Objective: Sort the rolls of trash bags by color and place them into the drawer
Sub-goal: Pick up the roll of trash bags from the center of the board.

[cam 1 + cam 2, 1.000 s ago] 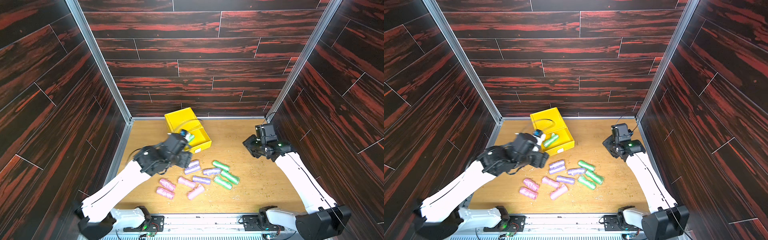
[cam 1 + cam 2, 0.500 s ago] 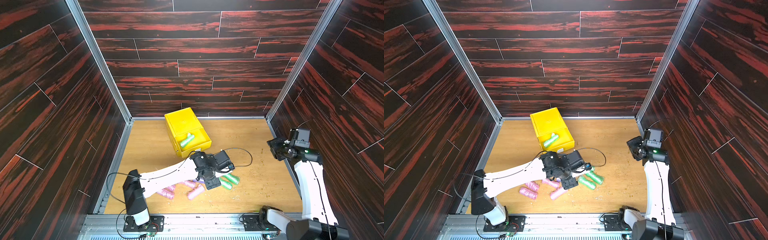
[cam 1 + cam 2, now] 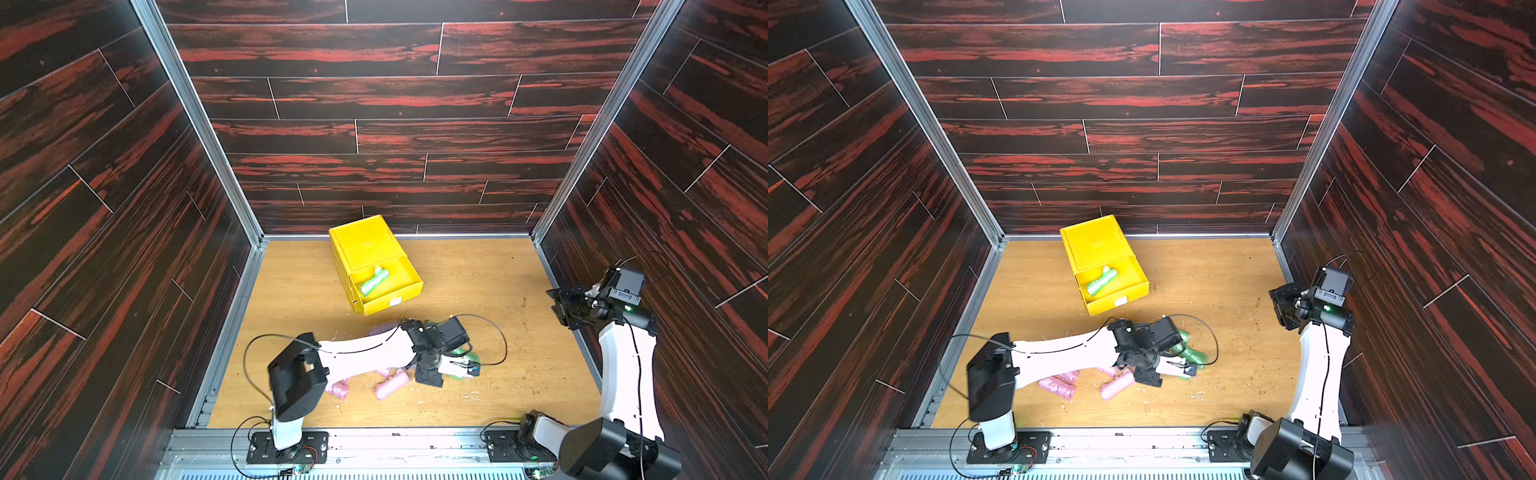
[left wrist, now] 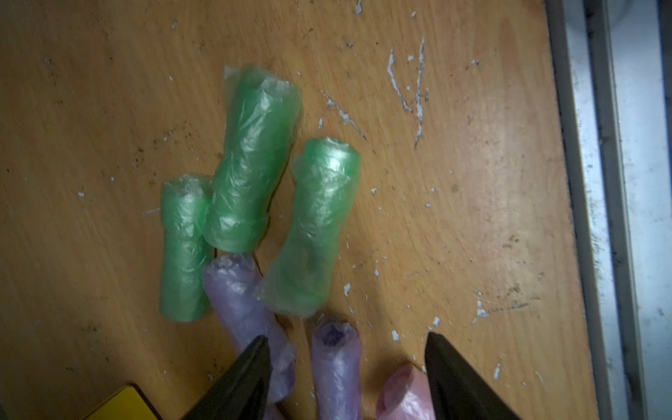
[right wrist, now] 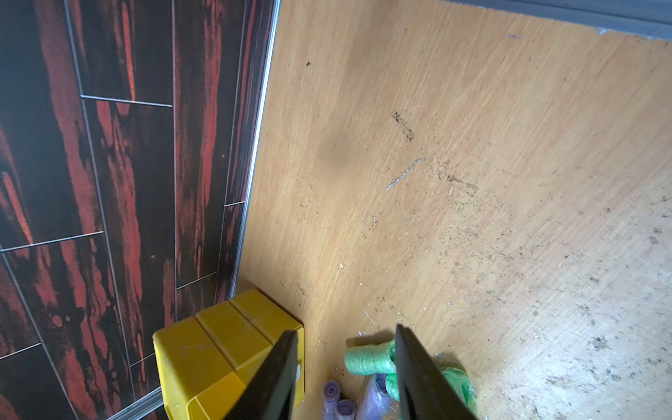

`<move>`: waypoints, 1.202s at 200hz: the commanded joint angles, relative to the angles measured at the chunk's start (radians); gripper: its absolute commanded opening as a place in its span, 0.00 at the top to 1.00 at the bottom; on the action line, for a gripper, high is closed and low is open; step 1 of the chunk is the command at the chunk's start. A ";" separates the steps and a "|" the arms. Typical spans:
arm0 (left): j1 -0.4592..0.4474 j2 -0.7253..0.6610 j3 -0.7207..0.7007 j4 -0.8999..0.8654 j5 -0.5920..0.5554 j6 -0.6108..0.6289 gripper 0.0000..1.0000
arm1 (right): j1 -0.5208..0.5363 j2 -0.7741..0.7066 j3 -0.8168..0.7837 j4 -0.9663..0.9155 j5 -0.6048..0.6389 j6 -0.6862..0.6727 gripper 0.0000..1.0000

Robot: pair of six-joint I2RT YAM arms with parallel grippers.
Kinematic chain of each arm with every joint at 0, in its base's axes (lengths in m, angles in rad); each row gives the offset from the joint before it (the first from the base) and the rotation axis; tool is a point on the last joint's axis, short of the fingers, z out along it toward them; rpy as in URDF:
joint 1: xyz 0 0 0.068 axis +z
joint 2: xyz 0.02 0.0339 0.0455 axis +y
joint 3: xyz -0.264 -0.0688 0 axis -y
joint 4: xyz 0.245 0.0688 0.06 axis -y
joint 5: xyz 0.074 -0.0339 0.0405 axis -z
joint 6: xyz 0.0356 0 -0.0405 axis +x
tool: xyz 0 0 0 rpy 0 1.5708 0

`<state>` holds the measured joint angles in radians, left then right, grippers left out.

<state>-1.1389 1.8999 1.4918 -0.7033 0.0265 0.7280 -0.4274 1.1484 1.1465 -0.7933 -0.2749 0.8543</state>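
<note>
Reach favours the left gripper [image 4: 345,336]: jaws spread, empty, three green rolls [image 4: 251,156] just beyond at its 3 o'clock, long axes roughly 10-to-4. The right gripper [image 5: 345,330], also spread, idles well apart. The open drawer [image 3: 386,301] lies at 11 o'clock.

Green rolls [image 4: 251,160]: crinkly glossy plastic film. Drawer [image 3: 361,245]: smooth yellow plastic. Floor [image 3: 478,282]: scuffed matt wood.
</note>
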 commanded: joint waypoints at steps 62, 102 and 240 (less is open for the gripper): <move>0.001 0.138 0.083 0.065 0.025 0.113 0.31 | -0.008 0.017 -0.014 0.023 -0.067 -0.034 0.53; 0.002 0.200 0.118 0.057 0.007 0.138 0.33 | -0.008 0.016 -0.029 0.034 -0.073 -0.033 0.53; 0.022 0.310 0.241 -0.138 -0.040 0.169 0.62 | -0.009 0.010 -0.050 0.047 -0.084 -0.029 0.54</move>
<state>-1.1191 2.2116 1.7153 -0.7593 -0.0101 0.8906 -0.4328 1.1614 1.1080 -0.7456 -0.3496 0.8333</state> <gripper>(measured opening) 0.419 0.465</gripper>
